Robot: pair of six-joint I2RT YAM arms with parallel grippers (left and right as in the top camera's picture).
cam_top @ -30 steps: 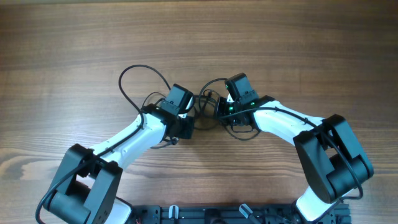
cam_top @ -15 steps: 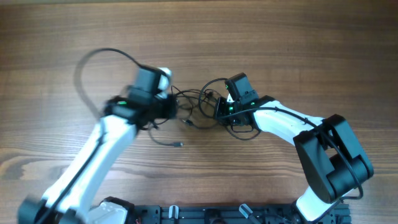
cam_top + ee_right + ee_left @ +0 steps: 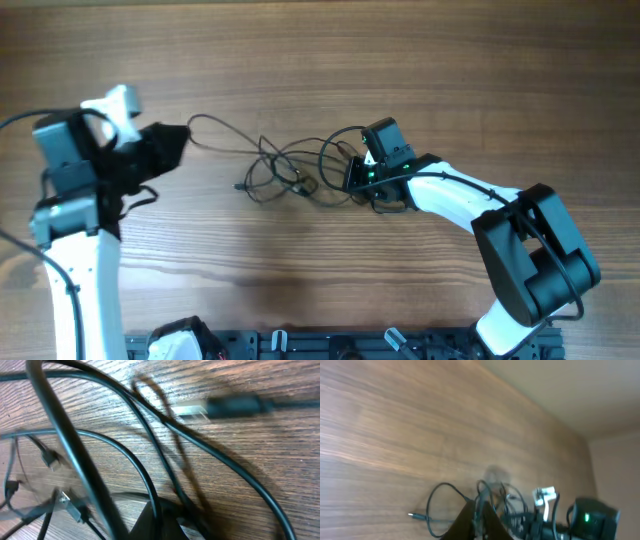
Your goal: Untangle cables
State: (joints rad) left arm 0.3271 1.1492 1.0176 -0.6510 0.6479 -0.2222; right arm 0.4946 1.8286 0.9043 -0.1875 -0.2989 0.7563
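A tangle of thin black cables lies on the wooden table at centre. My left gripper is raised at the far left and shut on one black cable, which runs in a slack loop from its fingers to the tangle. In the left wrist view the shut fingers pinch that cable, with the tangle below. My right gripper rests at the tangle's right edge, shut on a cable. In the right wrist view its fingers close round a black strand among blurred loops.
A loose cable end with a small plug points left of the tangle. A silver USB plug lies on the wood in the right wrist view. The right arm's green light shows in the left wrist view.
My left arm has swung far to the left and up, dragging one cable out of the tangle and stretching the tangle leftwards. The right arm has stayed in place.
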